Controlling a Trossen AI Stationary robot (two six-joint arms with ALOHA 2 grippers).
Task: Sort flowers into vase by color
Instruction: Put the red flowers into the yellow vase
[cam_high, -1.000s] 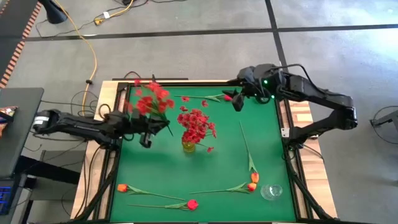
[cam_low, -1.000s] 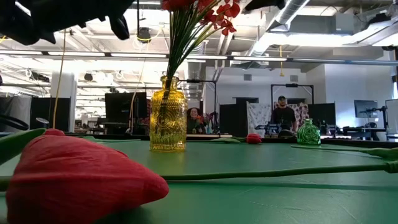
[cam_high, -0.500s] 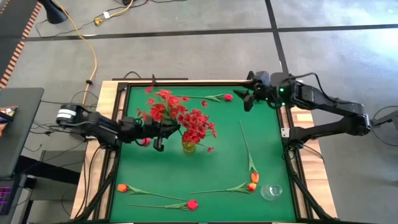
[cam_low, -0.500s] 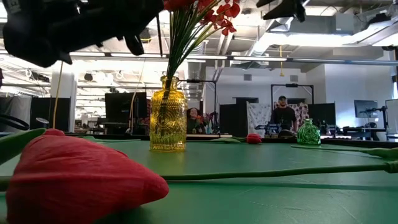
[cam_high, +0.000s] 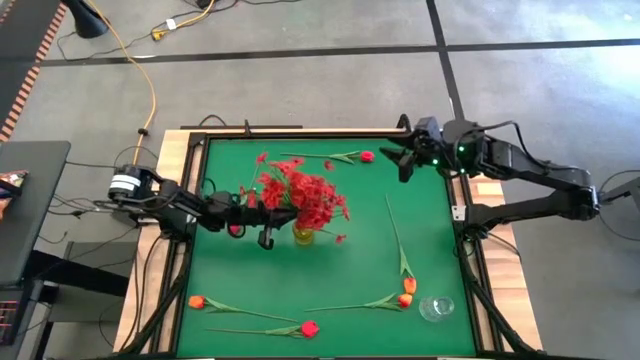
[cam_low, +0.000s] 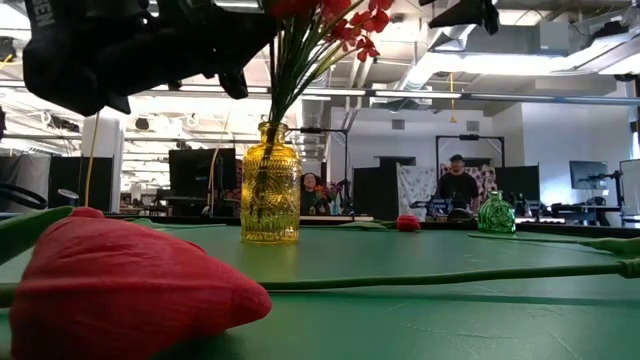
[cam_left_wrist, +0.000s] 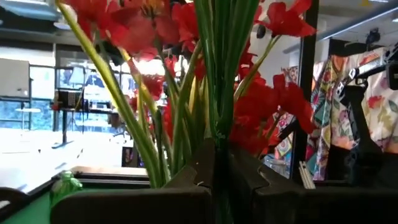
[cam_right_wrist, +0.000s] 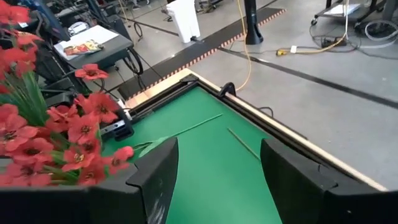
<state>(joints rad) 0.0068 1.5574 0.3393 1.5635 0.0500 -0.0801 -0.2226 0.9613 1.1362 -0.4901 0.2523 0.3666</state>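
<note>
My left gripper (cam_high: 266, 222) hangs over the table's middle, just left of the yellow glass vase (cam_high: 303, 237), shut on a bushy red sprig (cam_high: 274, 184). The vase (cam_low: 269, 184) holds a bunch of red sprigs (cam_high: 318, 203). My right gripper (cam_high: 404, 161) hovers open and holds nothing over the far right corner. Tulip-like flowers lie flat on the green mat: a red-pink one (cam_high: 367, 156) at the far side, orange ones (cam_high: 197, 301) (cam_high: 407, 290) and a red one (cam_high: 310, 328) near the front edge. My left gripper pinches the sprig's bundle of green stems (cam_left_wrist: 217, 134) between its two fingers (cam_left_wrist: 186, 186). The fingers come about level from the table's left and lie across the stems. The sprig stands upright above them, lifted clear of the mat; its lower end is hidden.
A clear glass vase (cam_high: 437, 308) stands at the near right corner. A small green glass vase (cam_low: 495, 213) shows at the far right in the low view. A long-stemmed orange tulip (cam_high: 396, 236) lies right of centre. Black rails (cam_high: 190, 140) frame the mat.
My left gripper has carried the red sprig toward the table's right and down, up to the bunch in the yellow vase; it has stayed shut. My right gripper has drawn back a little toward the right edge and rolled, still open.
</note>
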